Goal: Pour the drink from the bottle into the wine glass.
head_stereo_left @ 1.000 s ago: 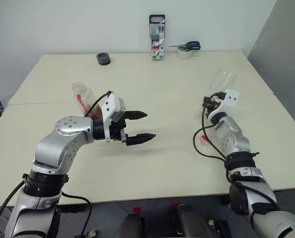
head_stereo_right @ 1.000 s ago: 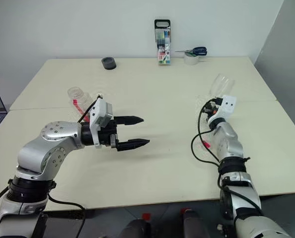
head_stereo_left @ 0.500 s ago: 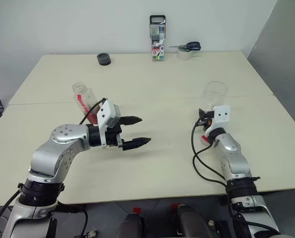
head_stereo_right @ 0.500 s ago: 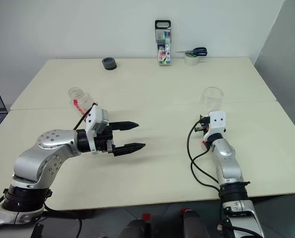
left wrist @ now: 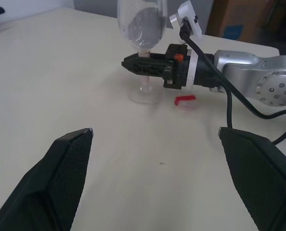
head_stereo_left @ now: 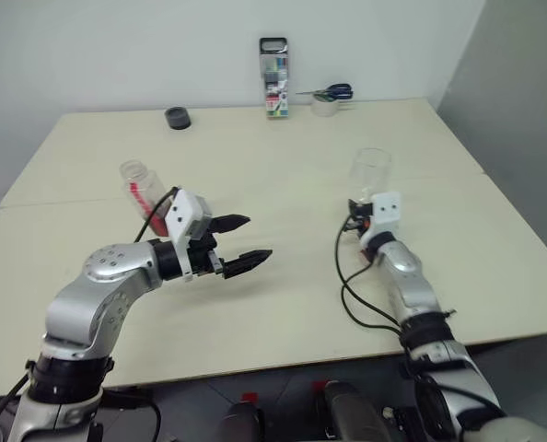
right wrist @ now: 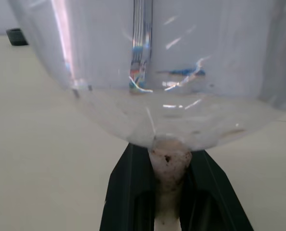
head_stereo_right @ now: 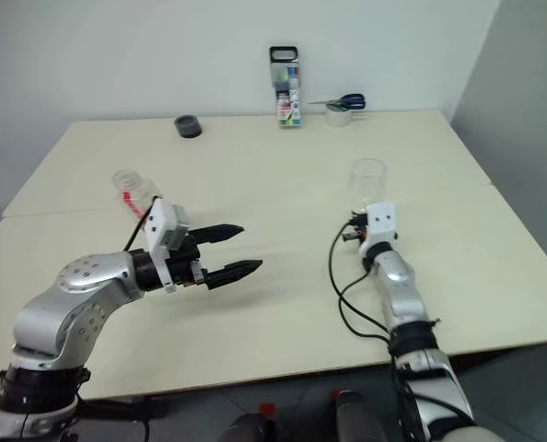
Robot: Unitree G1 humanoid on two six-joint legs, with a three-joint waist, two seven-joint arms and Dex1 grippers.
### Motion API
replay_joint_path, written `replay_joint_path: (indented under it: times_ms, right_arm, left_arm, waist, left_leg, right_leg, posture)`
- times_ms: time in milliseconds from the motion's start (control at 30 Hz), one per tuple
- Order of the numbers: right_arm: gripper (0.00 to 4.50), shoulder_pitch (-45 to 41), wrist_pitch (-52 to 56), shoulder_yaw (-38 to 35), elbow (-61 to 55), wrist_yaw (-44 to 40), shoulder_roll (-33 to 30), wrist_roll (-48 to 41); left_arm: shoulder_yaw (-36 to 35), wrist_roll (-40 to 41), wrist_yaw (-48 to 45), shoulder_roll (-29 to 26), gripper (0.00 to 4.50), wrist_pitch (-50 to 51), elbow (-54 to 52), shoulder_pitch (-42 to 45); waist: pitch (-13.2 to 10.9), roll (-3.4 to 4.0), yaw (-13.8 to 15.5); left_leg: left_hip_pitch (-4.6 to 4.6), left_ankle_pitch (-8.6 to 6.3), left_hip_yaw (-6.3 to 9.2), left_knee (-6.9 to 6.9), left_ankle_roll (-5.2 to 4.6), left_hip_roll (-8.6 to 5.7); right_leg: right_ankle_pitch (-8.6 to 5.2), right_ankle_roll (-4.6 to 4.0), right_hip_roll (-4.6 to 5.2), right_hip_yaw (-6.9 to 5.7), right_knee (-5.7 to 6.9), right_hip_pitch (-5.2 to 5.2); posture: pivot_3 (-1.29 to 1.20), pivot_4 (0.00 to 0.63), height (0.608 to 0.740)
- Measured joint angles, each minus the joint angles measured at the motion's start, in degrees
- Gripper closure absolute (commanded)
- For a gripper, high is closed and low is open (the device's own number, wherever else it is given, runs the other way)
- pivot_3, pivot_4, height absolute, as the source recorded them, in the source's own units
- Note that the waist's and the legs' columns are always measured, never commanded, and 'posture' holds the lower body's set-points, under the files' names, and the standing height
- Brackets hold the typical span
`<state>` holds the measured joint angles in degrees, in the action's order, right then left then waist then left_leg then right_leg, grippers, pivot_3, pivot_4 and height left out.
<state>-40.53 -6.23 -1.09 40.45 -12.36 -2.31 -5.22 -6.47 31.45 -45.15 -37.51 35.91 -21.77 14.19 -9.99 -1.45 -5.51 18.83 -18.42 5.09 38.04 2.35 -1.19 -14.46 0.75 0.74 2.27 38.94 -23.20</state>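
Note:
The wine glass (head_stereo_left: pixel 369 169) stands upright right of the table's middle and looks empty. My right gripper (left wrist: pixel 129 63) is shut on its thin stem (right wrist: pixel 168 166), and the round foot (left wrist: pixel 143 96) sits at table level. The bottle (head_stereo_left: pixel 137 181), clear with a red label strip and an open mouth, stands at the left, just behind my left wrist. My left gripper (head_stereo_left: pixel 257 237) hovers open over the table with nothing between its fingers, pointing toward the glass. The red drink is partly in view; the bottle's lower part is partly hidden by my wrist.
A pinkish-red cap (left wrist: pixel 185 100) lies on the table beside the glass's foot. At the far edge are a pack of pens (head_stereo_left: pixel 273 64), scissors on a tape roll (head_stereo_left: pixel 326 96) and a small black roll (head_stereo_left: pixel 176 117). A seam (head_stereo_left: pixel 283 187) crosses the tabletop.
The camera has shifted. My right gripper carried the glass leftward toward the middle and brought it from tilted to upright. My left gripper drew back slightly to the left, staying open.

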Motion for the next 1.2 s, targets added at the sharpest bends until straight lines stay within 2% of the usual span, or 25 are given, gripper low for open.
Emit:
replay_joint_path:
  times_ms: [167,267,500,900,1067,1200]
  right_arm:
    - [4.23,-12.25,-5.36,0.48,17.02,-2.47,7.16,0.1]
    - [4.23,-16.79,-8.61,0.85,22.66,-3.69,9.68,0.76]
    - [4.23,-19.52,-13.06,1.77,30.68,-2.21,10.66,4.22]
    - [4.23,-19.51,-17.11,1.8,33.29,-1.37,10.77,6.29]
    - [2.68,-19.39,-17.55,2.04,33.33,-1.17,10.77,6.87]
    - [1.24,-18.99,-18.26,2.03,33.33,-1.31,10.71,6.87]
  left_arm:
    - [-6.2,0.25,9.07,2.83,0.0,1.9,-6.19,-7.57]
    - [-9.24,1.23,13.38,3.97,0.0,3.7,-10.23,-10.89]
    - [-14.75,2.64,20.63,6.5,0.0,5.18,-17.8,-19.8]
    - [-15.75,3.88,24.28,7.65,0.0,5.08,-20.29,-22.67]
    - [-15.75,4.26,24.2,7.16,0.0,5.02,-20.29,-22.42]
    - [-15.74,4.45,23.84,6.72,0.0,4.97,-19.86,-21.59]
  waist:
    - [-0.08,0.05,-0.16]
    - [-0.06,0.05,0.42]
    - [-0.07,0.05,1.9]
    - [-0.07,0.05,2.1]
    - [-0.07,0.05,2.1]
    - [-0.07,0.05,2.1]
  left_leg:
    - [0.22,0.01,-0.16,-0.15,0.04,0.94]
    - [1.05,0.05,-0.17,-0.06,0.27,0.94]
    - [1.37,0.03,-0.31,0.01,0.45,0.72]
    - [1.26,0.03,-0.33,-0.03,0.45,0.78]
    - [1.27,0.03,-0.33,-0.03,0.45,0.78]
    - [1.26,0.03,-0.33,-0.03,0.45,0.78]
  right_leg:
    - [0.1,-0.38,-0.51,0.1,0.02,-0.38]
    - [0.09,-0.43,-0.45,0.1,0.02,-1.13]
    - [0.2,-0.24,-0.08,0.06,-0.4,-1.2]
    - [0.19,-0.25,-0.18,0.07,-0.3,-1.18]
    - [0.19,-0.25,-0.18,0.07,-0.3,-1.18]
    - [0.19,-0.25,-0.19,0.07,-0.29,-1.18]
  posture:
    - [0.0,0.15,0.74]
    - [0.0,0.15,0.74]
    - [0.0,0.15,0.74]
    - [0.0,0.15,0.74]
    - [0.0,0.15,0.74]
    - [0.0,0.15,0.74]
